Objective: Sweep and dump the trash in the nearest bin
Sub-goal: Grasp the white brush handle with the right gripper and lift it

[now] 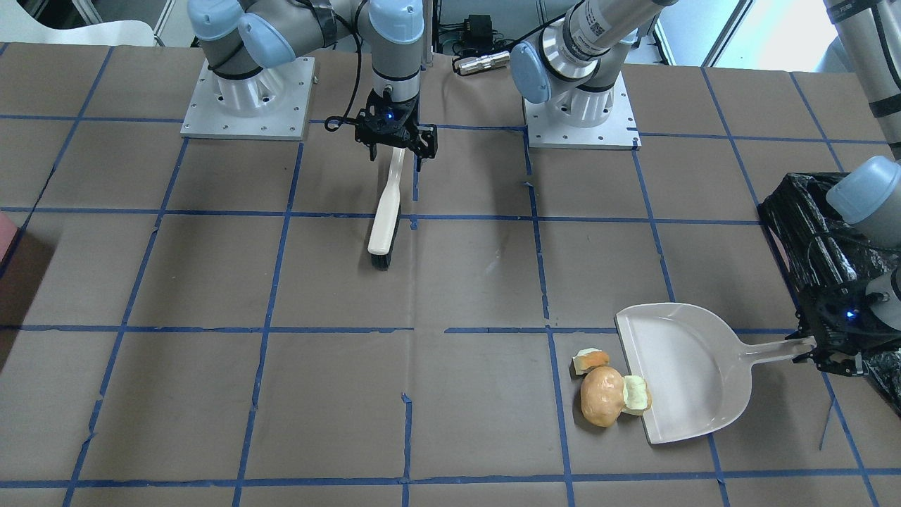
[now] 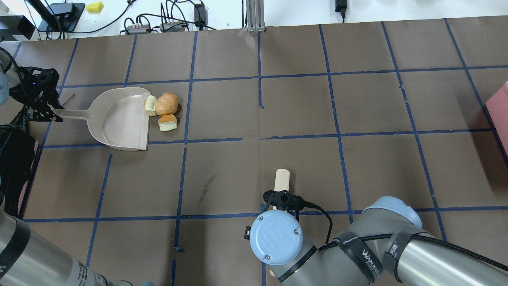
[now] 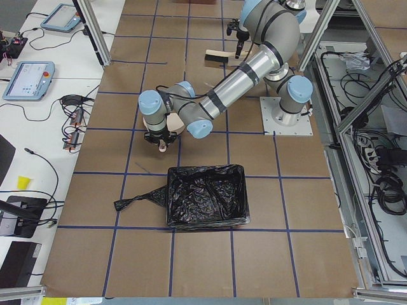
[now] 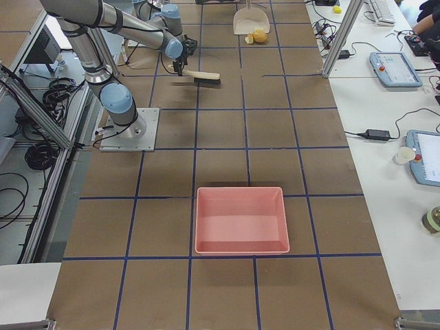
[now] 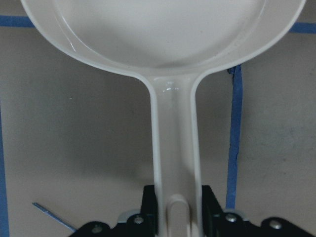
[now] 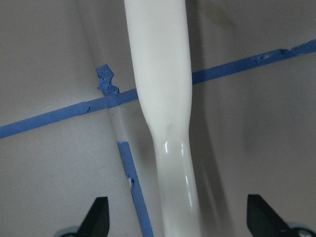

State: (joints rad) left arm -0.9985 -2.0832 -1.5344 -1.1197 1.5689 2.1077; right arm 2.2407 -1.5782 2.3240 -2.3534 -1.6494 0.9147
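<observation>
Front-facing view: left end effector [image 1: 816, 350] clamped on dustpan [image 1: 679, 366] handle, right end effector [image 1: 395, 144] wide around brush [image 1: 386, 215].

Premises: a robotics laboratory or test cell. The bench [image 4: 227, 130] is covered in brown sheeting marked into squares with blue tape. Two industrial arms stand bolted to metal base plates [image 1: 246, 98], top centre of the front-facing view. Aluminium framing posts [image 4: 337, 34] edge the bench in both side views. Control tablets [image 4: 392, 69] with cabling lie on white side surfaces at the right of the right-hand view. Power adapters and loose cables [image 2: 166, 24] run along the upper edge of the overhead view.
</observation>
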